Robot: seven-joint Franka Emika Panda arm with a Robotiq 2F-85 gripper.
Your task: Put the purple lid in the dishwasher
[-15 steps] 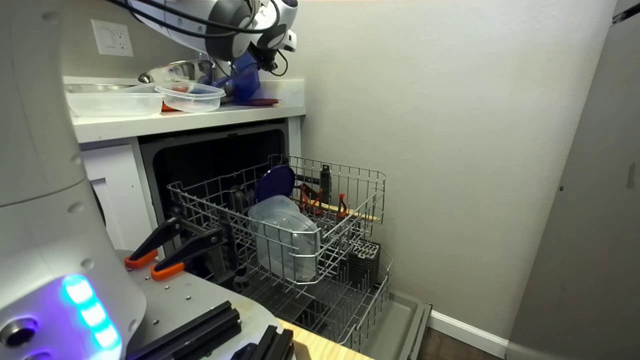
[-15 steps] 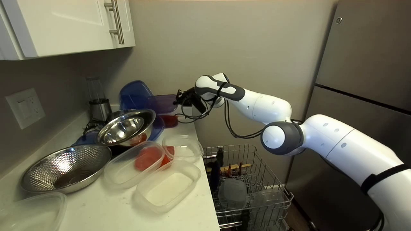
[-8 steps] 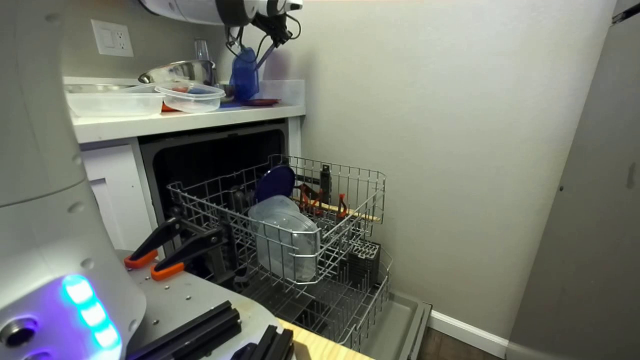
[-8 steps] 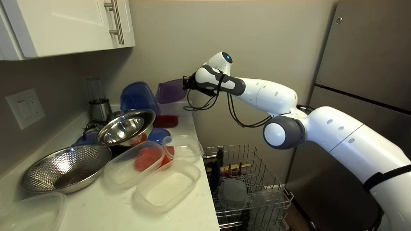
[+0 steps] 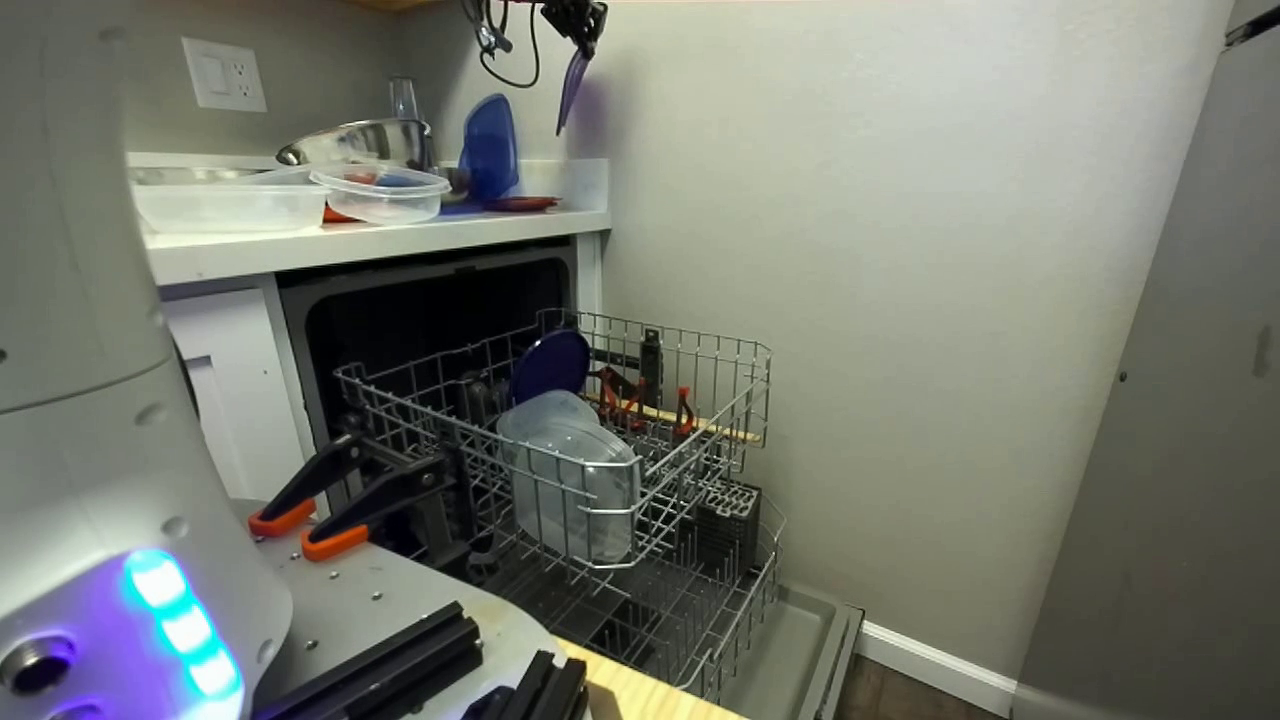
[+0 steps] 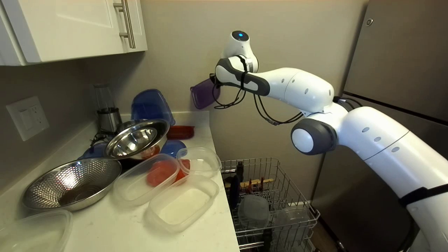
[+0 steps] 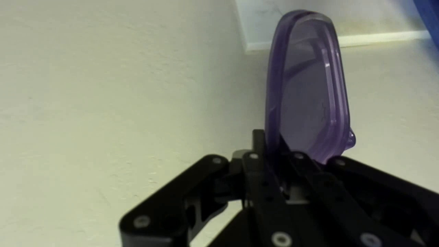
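Wall: pale grey, across the back in both exterior views.
Fridge: grey, with a dark seam, next to the wall.
Counter: white, crowded with dishes, its far end at the wall.
Arm: raised, its wrist higher than the counter.
Dishwasher: under the counter, dark inside, door lowered.
Upper rack: drawn out; carries clear containers and, on edge, a dark blue disc.
Colander: metal, on the counter, beside the bowls.
Bowls: steel, the top one tipped.
Tubs: clear, close together near the counter's edge.
Blue lid: stood up, tilted, at the counter's far end, near a red dish.
Basket: dark, slotted, lower than the upper rack.
Purple lid: in the air, tilted, higher than the counter, near the wall, well apart from the upper rack.
Gripper: narrow, pinching the purple lid by its rim, a finger on either side.
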